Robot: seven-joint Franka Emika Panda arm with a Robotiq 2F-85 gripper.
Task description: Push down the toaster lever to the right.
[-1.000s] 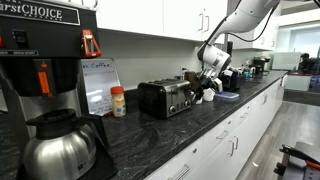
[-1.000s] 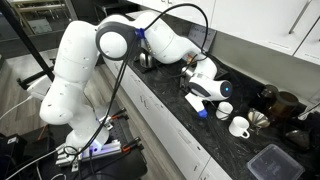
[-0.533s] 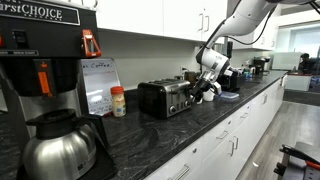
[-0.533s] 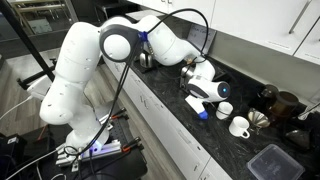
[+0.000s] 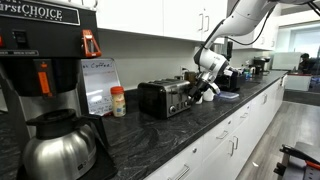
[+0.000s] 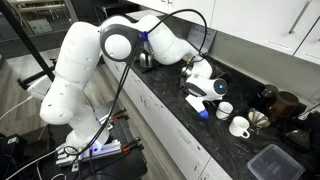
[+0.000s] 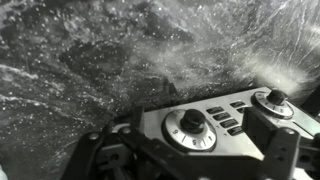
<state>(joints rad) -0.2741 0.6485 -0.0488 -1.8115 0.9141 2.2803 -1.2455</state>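
Note:
The toaster, low and black with a brushed-steel face, stands on the dark counter in an exterior view. My gripper hangs at its right end, close to the steel face. In the wrist view the toaster face fills the lower part, with two round knobs and small buttons between them. My gripper has its fingers spread apart in front of the face and holds nothing. No lever shows in the wrist view. In an exterior view the arm hides the toaster around my gripper.
A tall black coffee machine with a steel carafe stands nearest the camera. A small orange-capped bottle and a sign sit beside the toaster. White cups, a blue item and a plastic container lie beyond.
My gripper has shifted slightly toward the toaster's end. Nothing else has moved.

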